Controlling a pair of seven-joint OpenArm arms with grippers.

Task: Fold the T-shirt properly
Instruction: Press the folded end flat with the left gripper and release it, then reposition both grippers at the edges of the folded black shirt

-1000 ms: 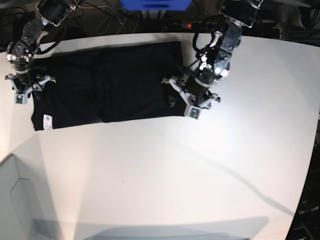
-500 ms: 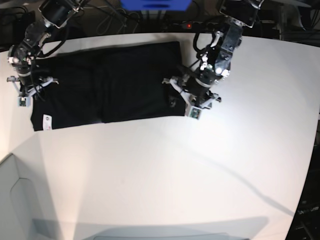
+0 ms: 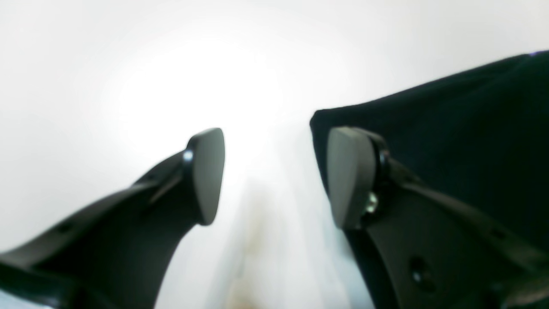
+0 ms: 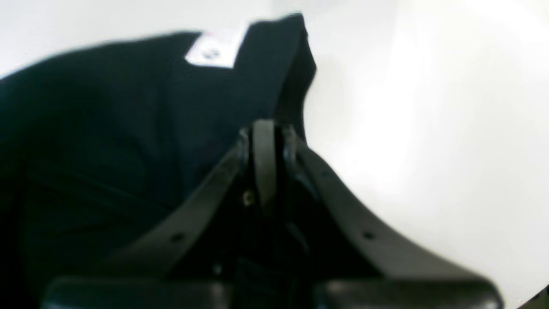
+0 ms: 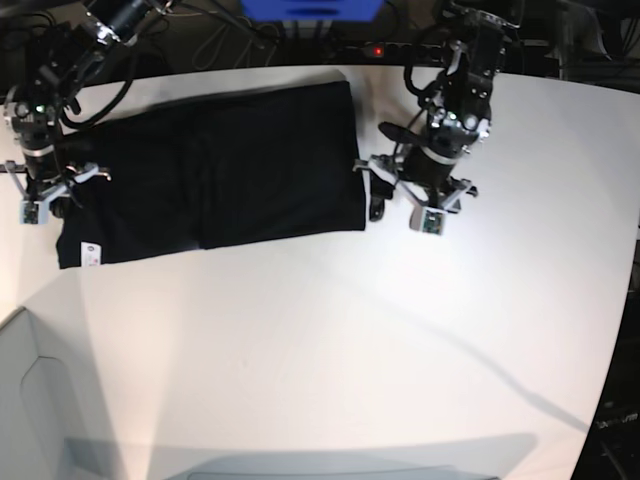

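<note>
Across the far half of the worktop [image 5: 330, 330] lies the T-shirt [image 5: 215, 170], flat, long axis running left–right, white tag [image 5: 90, 251] at its near-left corner. Within the last second the right tool [image 5: 45, 195], formerly spread, has clenched on the shirt's left edge, while the left tool [image 5: 400, 205] has drawn just off the right edge, jaws apart and empty. Judged: a left-side lift is prepared.

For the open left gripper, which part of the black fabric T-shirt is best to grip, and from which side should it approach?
Probably the side edge of the black fabric T-shirt next to the open left gripper, near its corner. Come from the bare white table side, sliding one finger under: the cloth lies flat, and that straight edge already sits by the other finger.
</note>
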